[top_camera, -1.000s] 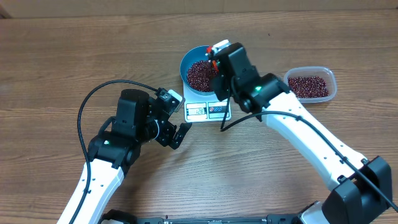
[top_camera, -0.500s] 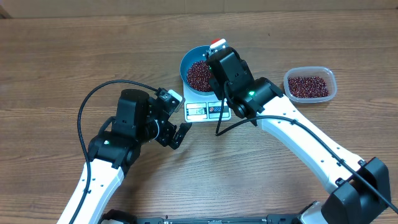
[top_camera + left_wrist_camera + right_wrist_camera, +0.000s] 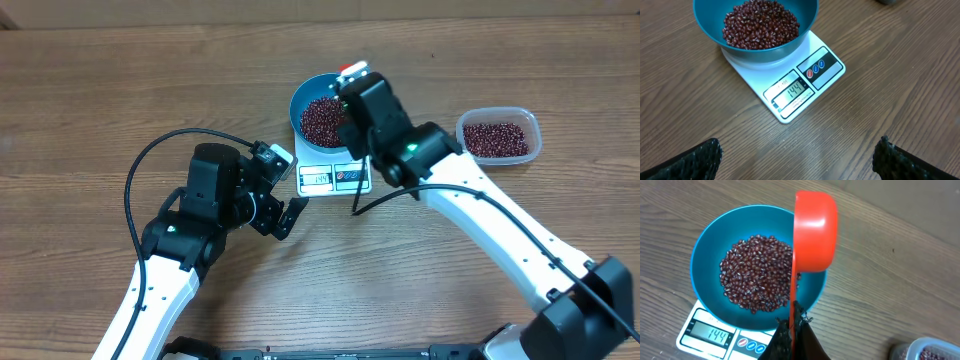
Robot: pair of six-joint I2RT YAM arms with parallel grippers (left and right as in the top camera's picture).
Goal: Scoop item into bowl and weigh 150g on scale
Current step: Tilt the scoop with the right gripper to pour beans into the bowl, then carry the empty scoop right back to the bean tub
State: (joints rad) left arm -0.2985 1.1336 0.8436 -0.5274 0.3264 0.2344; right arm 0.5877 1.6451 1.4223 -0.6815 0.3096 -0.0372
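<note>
The blue bowl (image 3: 305, 97) (image 3: 755, 50) (image 3: 707, 255) stands on the white scale (image 3: 335, 178) (image 3: 805, 95) (image 3: 700, 335) and holds a heap of dark red-brown beans (image 3: 320, 120) (image 3: 760, 24) (image 3: 755, 280). The display reads 144. My right gripper (image 3: 352, 100) (image 3: 792, 325) is shut on the thin handle of an orange scoop (image 3: 351, 71) (image 3: 814, 232), which is tipped on its side over the bowl's right rim. My left gripper (image 3: 285, 215) (image 3: 797, 155) stands open over the table to the left of the scale, nothing between its fingers.
A clear plastic container (image 3: 500, 135) (image 3: 930, 350) with more beans sits to the right of the scale. The left arm's black cable (image 3: 150, 160) loops over the table at the left.
The right gripper with the scoop has shifted slightly over the bowl's right rim, left and then back right. The left arm has not moved.
</note>
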